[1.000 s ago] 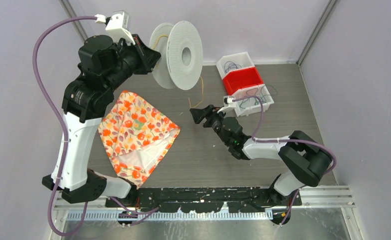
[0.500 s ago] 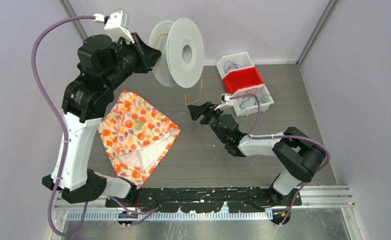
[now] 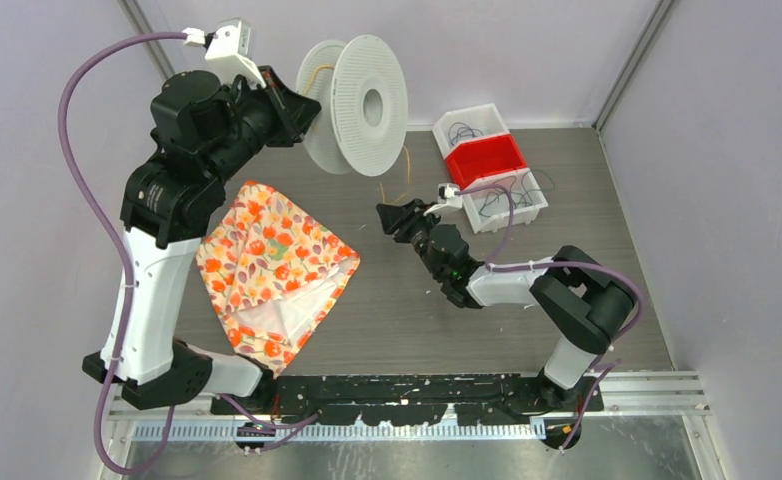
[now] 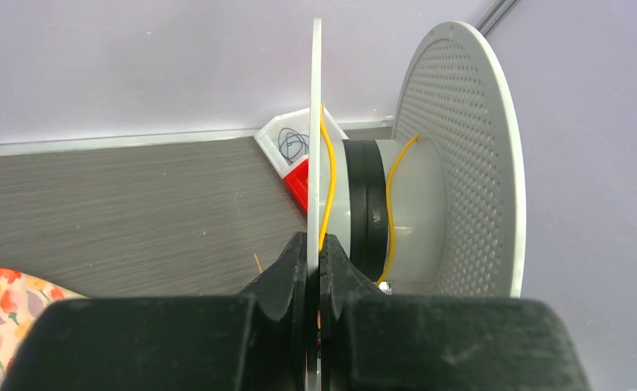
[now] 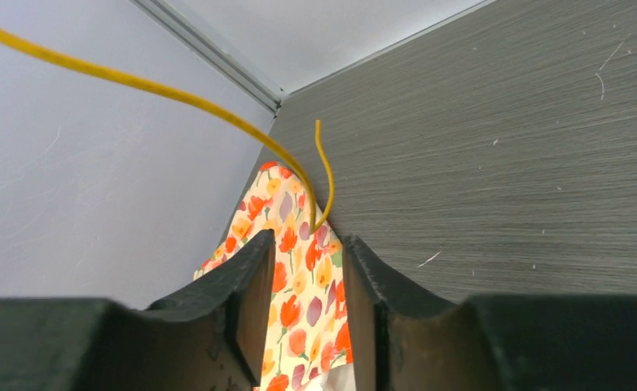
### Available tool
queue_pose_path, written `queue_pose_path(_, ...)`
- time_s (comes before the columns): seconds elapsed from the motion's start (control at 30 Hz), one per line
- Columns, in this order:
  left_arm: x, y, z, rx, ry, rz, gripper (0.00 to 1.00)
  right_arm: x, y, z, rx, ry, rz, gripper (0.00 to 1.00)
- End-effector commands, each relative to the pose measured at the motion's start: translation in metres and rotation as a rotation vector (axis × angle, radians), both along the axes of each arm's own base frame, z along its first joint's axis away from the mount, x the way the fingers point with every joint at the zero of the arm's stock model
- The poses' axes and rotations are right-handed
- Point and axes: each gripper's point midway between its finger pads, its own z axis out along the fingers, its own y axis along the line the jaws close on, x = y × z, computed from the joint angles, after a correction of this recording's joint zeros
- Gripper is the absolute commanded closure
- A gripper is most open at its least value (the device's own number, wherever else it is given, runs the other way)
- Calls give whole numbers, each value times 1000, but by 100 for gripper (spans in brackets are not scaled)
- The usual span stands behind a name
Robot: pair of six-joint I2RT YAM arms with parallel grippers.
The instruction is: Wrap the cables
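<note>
Left gripper [image 4: 314, 244]: jaws closed tight on the thin near flange of the spool [image 4: 462, 163], edge-on in the wrist cam. Spool is held up off the table [image 3: 397, 320], hub approx. horizontal. Only this cam clearly shows the yellow cable [image 4: 328, 187] on the hub: one strand hugs the gripped flange, another crosses the white hub next to a black band. Top cam just gives a faint yellow line btwn the flanges.

Right gripper [image 5: 309, 243]: low over mid-table, jaws a little apart. Its wrist cam shows the yellow cable sweeping in from upper left, bending right at the mouth of the gap, free end sticking up. Can't tell if it touches either finger. Top cam shows what the wrist cams don't: this gripper sits below the spool, w/ the cable hanging down near it.

Floral cloth [image 3: 272, 265] lies left of the right gripper, also seen thru the finger gap. White bins [image 3: 492, 165] at back right hold dark cables [image 3: 464, 130].
</note>
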Motion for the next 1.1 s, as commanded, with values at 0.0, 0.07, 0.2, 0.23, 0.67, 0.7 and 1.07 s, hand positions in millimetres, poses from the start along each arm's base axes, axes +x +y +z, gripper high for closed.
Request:
queue_pose_path(0.0,-18,8,55,-112,-167,-5,99,12,-3,31,85,-64,-63,63)
queue_pose_path(0.07,-18,9,54,-111,-166,-1,99,13,-3,31,82,-65,-65,69)
queue_pose_path(0.2,-17,11,52,-104,-164,9,99,11,-2,28,68,-63,-54,82)
queue_pose_path(0.23,-17,11,52,-102,-165,10,99,10,-3,26,64,-61,-53,88)
queue_pose_path(0.67,17,30,18,-104,-114,199,99,-42,-1,-9,-160,200,100,99)
queue_pose_path(0.7,23,32,10,-111,-105,228,99,-50,0,-12,-194,226,115,99)
queue_pose_path(1.07,83,24,-107,42,88,419,99,-172,33,26,-552,223,495,99)
